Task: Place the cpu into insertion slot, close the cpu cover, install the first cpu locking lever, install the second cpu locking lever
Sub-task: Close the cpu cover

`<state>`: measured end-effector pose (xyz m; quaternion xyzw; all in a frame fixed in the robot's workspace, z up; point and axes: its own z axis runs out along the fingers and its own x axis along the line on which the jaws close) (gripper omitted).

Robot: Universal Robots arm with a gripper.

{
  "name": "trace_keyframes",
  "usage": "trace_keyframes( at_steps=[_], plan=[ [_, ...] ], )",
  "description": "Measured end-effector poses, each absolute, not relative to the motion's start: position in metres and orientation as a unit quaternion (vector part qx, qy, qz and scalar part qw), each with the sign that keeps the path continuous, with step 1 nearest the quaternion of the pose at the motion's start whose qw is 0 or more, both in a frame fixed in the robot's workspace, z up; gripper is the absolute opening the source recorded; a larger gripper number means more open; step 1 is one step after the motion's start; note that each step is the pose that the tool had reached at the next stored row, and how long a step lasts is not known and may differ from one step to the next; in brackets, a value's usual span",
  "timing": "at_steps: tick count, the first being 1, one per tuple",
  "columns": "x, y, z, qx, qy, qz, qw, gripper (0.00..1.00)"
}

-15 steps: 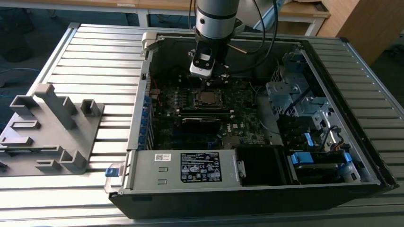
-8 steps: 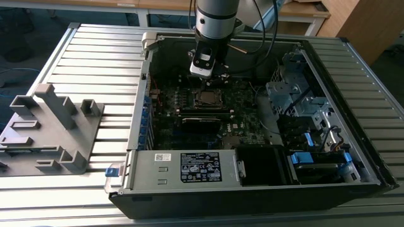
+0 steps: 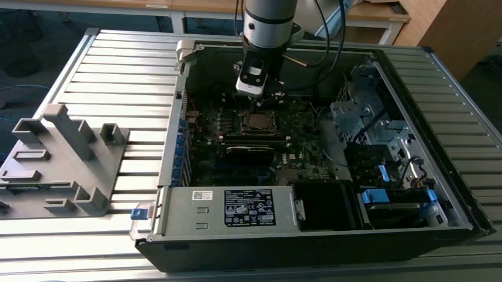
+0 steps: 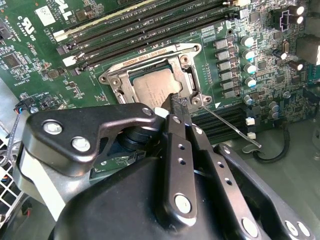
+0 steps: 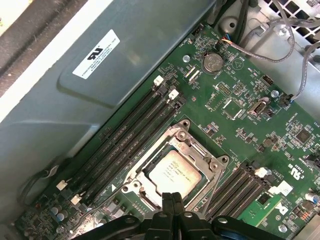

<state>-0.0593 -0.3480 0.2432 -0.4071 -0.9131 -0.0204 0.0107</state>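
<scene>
Underneath everything lies a table (image 3: 117, 70) of ribbed aluminium slats, with wooden desks (image 3: 368, 12) and a blue-grey floor beyond it. At the exterior view's left a grey plastic fixture (image 3: 59, 158) of blocky uprights stands on the slats. Beside it, an open black case (image 3: 314, 249) lies on its side, a silvery box (image 3: 227, 208) with a white label along its near edge. The arm (image 3: 269, 23), smooth grey metal, comes down into the case from the far side. Farther to the exterior view's right are metal bays with blue plastic tabs (image 3: 392, 197).

Inside, the green board (image 5: 240, 100) carries long black memory sockets (image 5: 135, 135) and a round coin cell (image 5: 212, 61). The cpu (image 3: 257, 121) (image 4: 150, 89) (image 5: 175, 172), a dull silvery square, sits in the slot (image 4: 131, 75). The cover (image 4: 150, 50), a thin metal frame, lies flat around it. A thin wire lever (image 4: 232, 127) slants away from one corner of the cover, unlatched.

The gripper (image 4: 176, 102) (image 5: 171, 197) is matt black and studded with screws. Its fingers (image 4: 175, 150) are pressed together with nothing between them. Their tips sit at the cover's corner by the lever's root. Whether they touch the metal I cannot tell, since the gripper's body hides the near edge of the slot in both wrist views.
</scene>
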Motion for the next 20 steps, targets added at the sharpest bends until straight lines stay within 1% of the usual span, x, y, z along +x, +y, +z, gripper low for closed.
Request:
trace_keyframes(
  at_steps=[8, 20],
  plan=[
    [-0.0593, -0.348, 0.2431, -0.395, -0.918, -0.02, 0.011, 0.11],
    [-0.0593, -0.348, 0.2417, -0.317, -0.948, -0.019, 0.013, 0.11]
  ],
)
